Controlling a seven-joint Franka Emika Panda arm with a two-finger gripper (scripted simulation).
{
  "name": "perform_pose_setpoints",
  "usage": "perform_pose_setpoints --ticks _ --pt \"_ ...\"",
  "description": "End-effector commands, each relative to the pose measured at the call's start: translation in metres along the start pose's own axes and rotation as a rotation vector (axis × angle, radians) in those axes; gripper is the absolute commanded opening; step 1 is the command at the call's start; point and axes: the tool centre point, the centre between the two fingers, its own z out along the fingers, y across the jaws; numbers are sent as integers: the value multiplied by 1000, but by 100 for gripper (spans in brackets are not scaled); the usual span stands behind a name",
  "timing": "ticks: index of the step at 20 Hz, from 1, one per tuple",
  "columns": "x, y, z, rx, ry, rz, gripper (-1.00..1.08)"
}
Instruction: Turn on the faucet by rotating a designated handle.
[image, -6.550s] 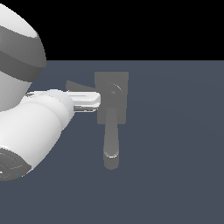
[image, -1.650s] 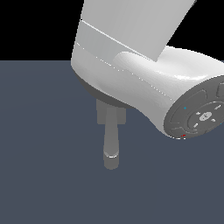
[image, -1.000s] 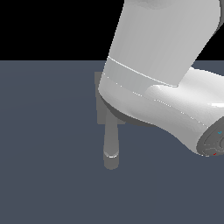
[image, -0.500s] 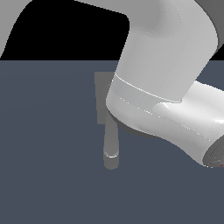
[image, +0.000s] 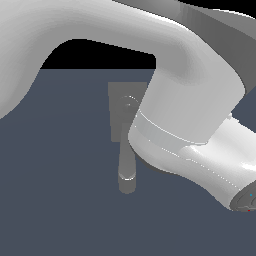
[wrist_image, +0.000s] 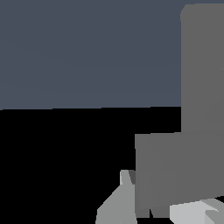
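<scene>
Grey faucet (image: 121, 112) stands mid-scene, half hidden behind the white arm; its handle is out of sight. The gripper (wrist_image: 164, 210) sits against the base block, its opening impossible to judge. Best to push the lever slowly around its pivot (image: 129, 104), keeping contact.

The dull grey faucet (image: 120, 107) sits mid-scene, its flat base block farther back and its rounded spout (image: 126, 162) reaching nearer; its handle is hidden.

- The white robot arm (image: 195, 125) fills most of the exterior view, covering the faucet's (image: 120, 107) right side.
- The spout (image: 127, 165) shows below the base block.
</scene>
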Motion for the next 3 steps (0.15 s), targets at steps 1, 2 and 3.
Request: perform_pose_setpoints --ticks 1,2,3 --pt "19 3 1 -11 20 4 -100" --pt "23 2 1 -12 22 3 -100" --pt "23 2 1 -12 22 3 -100"
